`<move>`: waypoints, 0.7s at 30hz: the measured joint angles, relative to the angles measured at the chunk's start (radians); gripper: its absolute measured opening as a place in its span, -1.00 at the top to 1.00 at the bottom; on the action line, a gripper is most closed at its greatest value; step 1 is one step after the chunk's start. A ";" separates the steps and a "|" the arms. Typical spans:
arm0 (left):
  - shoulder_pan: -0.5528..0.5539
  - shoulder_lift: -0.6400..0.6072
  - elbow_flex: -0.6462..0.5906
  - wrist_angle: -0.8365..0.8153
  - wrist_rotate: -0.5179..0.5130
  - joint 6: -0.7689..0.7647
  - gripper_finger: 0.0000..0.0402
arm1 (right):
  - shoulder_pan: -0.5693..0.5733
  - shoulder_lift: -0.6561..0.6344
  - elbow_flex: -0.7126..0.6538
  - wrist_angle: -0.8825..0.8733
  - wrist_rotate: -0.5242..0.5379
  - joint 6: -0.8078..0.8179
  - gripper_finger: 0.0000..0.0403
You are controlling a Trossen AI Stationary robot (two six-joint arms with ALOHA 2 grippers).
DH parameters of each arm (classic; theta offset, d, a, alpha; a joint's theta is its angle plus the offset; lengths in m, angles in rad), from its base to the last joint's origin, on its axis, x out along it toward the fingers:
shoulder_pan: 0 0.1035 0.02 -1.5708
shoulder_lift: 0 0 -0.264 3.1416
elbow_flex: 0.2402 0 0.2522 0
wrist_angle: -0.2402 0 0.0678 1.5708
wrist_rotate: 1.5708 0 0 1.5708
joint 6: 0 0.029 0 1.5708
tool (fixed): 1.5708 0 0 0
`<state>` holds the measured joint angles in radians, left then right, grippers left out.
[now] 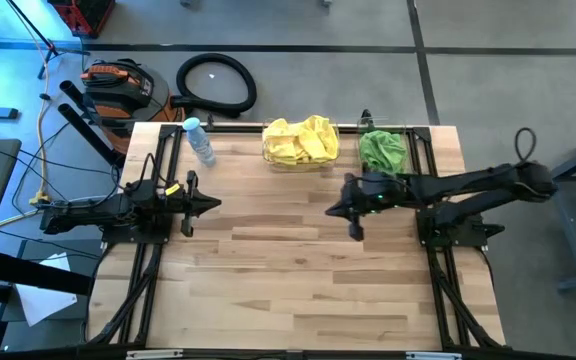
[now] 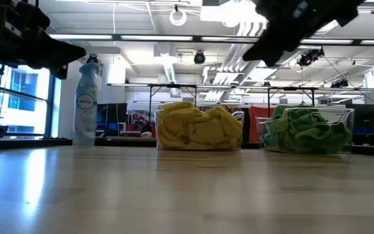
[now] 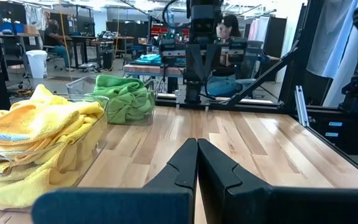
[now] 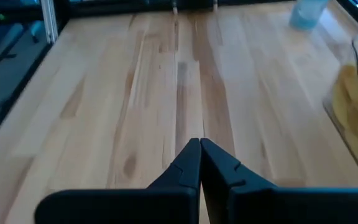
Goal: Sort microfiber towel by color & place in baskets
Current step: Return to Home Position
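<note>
Yellow microfiber towels (image 1: 303, 140): bunched in a heap inside the wider clear plastic rectangular bin (image 2: 237, 117), at the table's far edge, about mid-width. The heap rises above the rim and some folds spill over it.

Green microfiber towels (image 1: 383, 150): crumpled in the narrower clear plastic bin (image 2: 345, 117), just beside the yellow bin on the right arm's side. The two bins stand apart with a small gap. No towel lies loose on the boards.

Light-blue Febreze bottle with a blue cap (image 2: 86, 104): upright on the far edge, on the other side of the yellow bin, apart from it.

Left gripper (image 3: 197, 142): fingers pressed together with nothing between them. It hangs above the light wooden plank table (image 1: 298, 270) near the left edge, pointing toward the table's middle.

Right gripper (image 4: 200, 142): fingers likewise closed and empty. It hangs over bare wood on the near side of the green bin, pointing toward the left arm. The two grippers are well apart and neither touches a bin or towel.

Off the table, on the floor beyond the far edge: a coiled black hose (image 1: 216, 83) and an orange-and-black machine (image 1: 118, 85). A seated person (image 3: 229, 28) shows in the room behind the right arm.
</note>
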<state>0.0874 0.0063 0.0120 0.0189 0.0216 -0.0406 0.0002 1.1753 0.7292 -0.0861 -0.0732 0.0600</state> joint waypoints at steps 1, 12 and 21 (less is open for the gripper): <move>0.000 0.000 0.000 0.000 0.000 0.000 1.00 | 0.000 -0.025 -0.023 -0.009 0.001 -0.007 1.00; 0.000 0.000 0.000 0.000 0.000 0.000 1.00 | 0.024 -0.254 -0.274 0.142 -0.002 -0.011 1.00; 0.000 0.000 0.000 0.000 0.000 0.000 1.00 | 0.030 -0.442 -0.434 0.295 0.074 -0.008 1.00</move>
<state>0.0874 0.0063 0.0120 0.0189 0.0216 -0.0406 0.0303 0.7333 0.2956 0.2090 0.0010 0.0517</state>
